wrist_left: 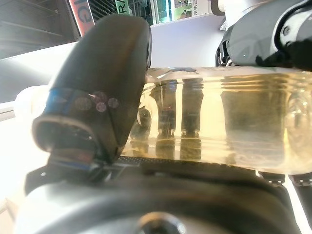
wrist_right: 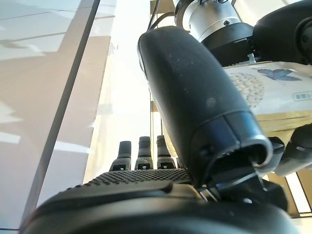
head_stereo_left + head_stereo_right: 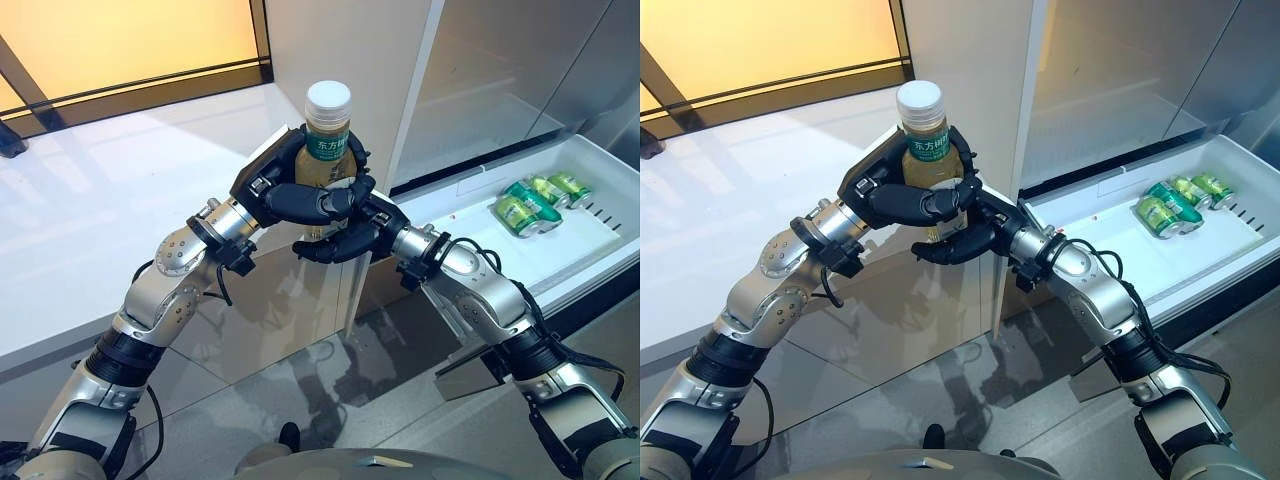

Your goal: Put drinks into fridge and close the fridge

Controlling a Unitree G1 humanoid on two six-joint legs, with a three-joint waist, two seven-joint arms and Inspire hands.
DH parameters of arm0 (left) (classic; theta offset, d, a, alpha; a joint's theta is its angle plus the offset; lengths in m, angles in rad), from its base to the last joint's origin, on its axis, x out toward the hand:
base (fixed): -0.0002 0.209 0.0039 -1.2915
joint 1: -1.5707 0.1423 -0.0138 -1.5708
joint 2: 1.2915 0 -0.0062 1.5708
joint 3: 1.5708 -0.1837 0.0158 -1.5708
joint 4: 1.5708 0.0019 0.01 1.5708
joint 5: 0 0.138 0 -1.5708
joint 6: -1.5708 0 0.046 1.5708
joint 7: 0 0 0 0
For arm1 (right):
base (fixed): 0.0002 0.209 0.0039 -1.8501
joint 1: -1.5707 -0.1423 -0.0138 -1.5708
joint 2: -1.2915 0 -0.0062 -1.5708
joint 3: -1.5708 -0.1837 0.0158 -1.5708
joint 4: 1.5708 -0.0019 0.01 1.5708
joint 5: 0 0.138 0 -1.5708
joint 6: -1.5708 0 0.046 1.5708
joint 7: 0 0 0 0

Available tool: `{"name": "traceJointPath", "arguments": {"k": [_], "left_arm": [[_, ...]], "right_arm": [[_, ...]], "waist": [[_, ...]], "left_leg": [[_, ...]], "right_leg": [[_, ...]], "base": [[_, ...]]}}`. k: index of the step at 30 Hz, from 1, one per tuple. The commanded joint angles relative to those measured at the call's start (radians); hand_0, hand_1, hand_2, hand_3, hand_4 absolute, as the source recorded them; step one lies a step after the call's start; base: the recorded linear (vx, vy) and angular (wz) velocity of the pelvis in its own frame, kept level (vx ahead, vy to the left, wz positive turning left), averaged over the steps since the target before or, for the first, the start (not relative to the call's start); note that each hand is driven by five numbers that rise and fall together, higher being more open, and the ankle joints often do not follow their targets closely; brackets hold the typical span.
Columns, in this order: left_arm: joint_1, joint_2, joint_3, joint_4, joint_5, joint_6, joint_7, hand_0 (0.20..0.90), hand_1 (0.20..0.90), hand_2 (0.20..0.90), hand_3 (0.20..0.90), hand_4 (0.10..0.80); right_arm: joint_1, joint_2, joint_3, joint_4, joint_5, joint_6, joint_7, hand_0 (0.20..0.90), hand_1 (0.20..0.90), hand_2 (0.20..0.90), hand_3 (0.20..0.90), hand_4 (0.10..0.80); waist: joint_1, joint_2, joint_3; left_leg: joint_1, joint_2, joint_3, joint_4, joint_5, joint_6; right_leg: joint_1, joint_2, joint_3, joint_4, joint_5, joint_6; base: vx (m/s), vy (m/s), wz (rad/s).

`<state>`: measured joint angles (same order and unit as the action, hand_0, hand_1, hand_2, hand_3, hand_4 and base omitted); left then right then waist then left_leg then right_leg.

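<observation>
The left hand (image 3: 290, 195) has its fingers wrapped around the upright white-capped clear plastic bottle of amber tea (image 3: 327, 135), above the white counter (image 3: 90, 230); the right hand (image 3: 345, 240), fingers relaxed, cups its base from five o'clock; four green cans (image 3: 540, 200) lie in the open white fridge drawer (image 3: 470, 235) at three o'clock

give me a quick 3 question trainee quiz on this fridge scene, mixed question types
1. True or false: the left hand is curled round the bottle.
2. Where do the green cans lie? A) on the white counter B) in the open fridge drawer C) on the floor
3. Fill in: the bottle's cap is ____ in colour.

Key: 1 true. 2 B. 3 white. The right hand sits just under the bottle, fingers straight.
</observation>
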<state>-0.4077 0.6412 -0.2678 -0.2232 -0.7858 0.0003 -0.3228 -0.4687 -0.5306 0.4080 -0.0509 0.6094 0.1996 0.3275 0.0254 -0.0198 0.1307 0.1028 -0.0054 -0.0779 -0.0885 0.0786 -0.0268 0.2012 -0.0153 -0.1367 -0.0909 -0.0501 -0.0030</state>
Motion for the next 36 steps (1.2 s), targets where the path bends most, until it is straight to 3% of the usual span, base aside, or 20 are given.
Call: {"name": "traceJointPath", "arguments": {"k": [1, 7, 8, 9, 10, 28, 29, 30, 36], "left_arm": [[-0.138, -0.068, -0.031, -0.072, -0.087, -0.053, -0.094, 0.300, 0.300, 0.300, 0.200, 0.100], [-0.142, -0.070, -0.039, -0.074, -0.098, -0.042, -0.104, 0.300, 0.300, 0.300, 0.200, 0.100], [-0.142, -0.071, -0.040, -0.074, -0.099, -0.041, -0.104, 0.300, 0.300, 0.300, 0.200, 0.100], [-0.142, -0.073, -0.039, -0.075, -0.103, -0.035, -0.106, 0.300, 0.300, 0.300, 0.200, 0.100], [-0.143, -0.073, -0.040, -0.076, -0.105, -0.032, -0.107, 0.300, 0.300, 0.300, 0.200, 0.100], [-0.138, -0.066, -0.029, -0.071, -0.113, -0.018, -0.113, 0.300, 0.300, 0.300, 0.200, 0.100], [-0.139, -0.066, -0.028, -0.072, -0.110, -0.016, -0.110, 0.509, 0.509, 0.509, 0.444, 0.344], [-0.139, -0.063, -0.028, -0.070, -0.106, -0.017, -0.109, 0.900, 0.900, 0.900, 0.900, 0.800], [-0.136, -0.047, -0.017, -0.062, -0.080, -0.031, -0.080, 0.900, 0.900, 0.900, 0.900, 0.800]], "right_arm": [[-0.240, 0.063, -0.059, -0.092, 0.092, -0.155, -0.098, 0.900, 0.900, 0.900, 0.900, 0.800], [-0.256, 0.060, -0.058, -0.078, 0.093, -0.164, -0.111, 0.900, 0.900, 0.900, 0.900, 0.800], [-0.257, 0.060, -0.058, -0.078, 0.092, -0.165, -0.113, 0.865, 0.865, 0.865, 0.859, 0.759], [-0.261, 0.060, -0.058, -0.076, 0.094, -0.165, -0.114, 0.644, 0.644, 0.644, 0.601, 0.501], [-0.263, 0.061, -0.057, -0.076, 0.091, -0.166, -0.117, 0.300, 0.300, 0.300, 0.200, 0.100], [-0.268, 0.055, -0.065, -0.068, 0.097, -0.169, -0.123, 0.300, 0.300, 0.300, 0.200, 0.100], [-0.268, 0.055, -0.066, -0.068, 0.095, -0.169, -0.124, 0.300, 0.300, 0.300, 0.200, 0.100], [-0.269, 0.053, -0.069, -0.069, 0.097, -0.168, -0.124, 0.300, 0.300, 0.300, 0.200, 0.100], [-0.272, 0.046, -0.075, -0.067, 0.104, -0.168, -0.132, 0.300, 0.300, 0.300, 0.200, 0.100]], "waist": [[0.000, 0.000, -0.122], [0.002, -0.001, -0.126], [0.002, -0.001, -0.126], [0.003, -0.001, -0.125], [0.003, -0.001, -0.126], [0.006, -0.001, -0.131], [0.006, -0.001, -0.131], [0.006, -0.002, -0.130], [0.008, -0.001, -0.131]], "left_leg": [[0.034, -0.041, 0.014, 0.005, -0.106, 0.036], [0.034, -0.041, 0.012, 0.004, -0.105, 0.037], [0.034, -0.041, 0.012, 0.004, -0.106, 0.037], [0.034, -0.041, 0.012, 0.004, -0.106, 0.037], [0.034, -0.041, 0.012, 0.004, -0.106, 0.037], [0.030, -0.041, 0.013, 0.003, -0.103, 0.038], [0.030, -0.041, 0.013, 0.003, -0.103, 0.038], [0.030, -0.041, 0.013, 0.003, -0.103, 0.038], [0.030, -0.042, 0.012, 0.003, -0.103, 0.038]], "right_leg": [[-0.063, -0.021, 0.015, 0.021, 0.058, 0.064], [-0.063, -0.021, 0.014, 0.020, 0.059, 0.064], [-0.063, -0.021, 0.014, 0.020, 0.059, 0.064], [-0.063, -0.020, 0.014, 0.021, 0.059, 0.063], [-0.063, -0.020, 0.014, 0.020, 0.059, 0.063], [-0.066, -0.021, 0.012, 0.018, 0.061, 0.063], [-0.066, -0.021, 0.012, 0.018, 0.061, 0.063], [-0.066, -0.021, 0.012, 0.018, 0.061, 0.062], [-0.066, -0.021, 0.010, 0.017, 0.062, 0.064]], "base": [[0.000, 0.000, 0.00], [0.000, 0.000, 0.00], [0.000, 0.000, 0.00], [0.000, 0.000, 0.00], [0.000, 0.000, 0.00], [0.000, 0.000, 0.00], [0.000, 0.000, 0.00], [0.000, 0.000, 0.00], [0.000, 0.000, 0.00]]}}
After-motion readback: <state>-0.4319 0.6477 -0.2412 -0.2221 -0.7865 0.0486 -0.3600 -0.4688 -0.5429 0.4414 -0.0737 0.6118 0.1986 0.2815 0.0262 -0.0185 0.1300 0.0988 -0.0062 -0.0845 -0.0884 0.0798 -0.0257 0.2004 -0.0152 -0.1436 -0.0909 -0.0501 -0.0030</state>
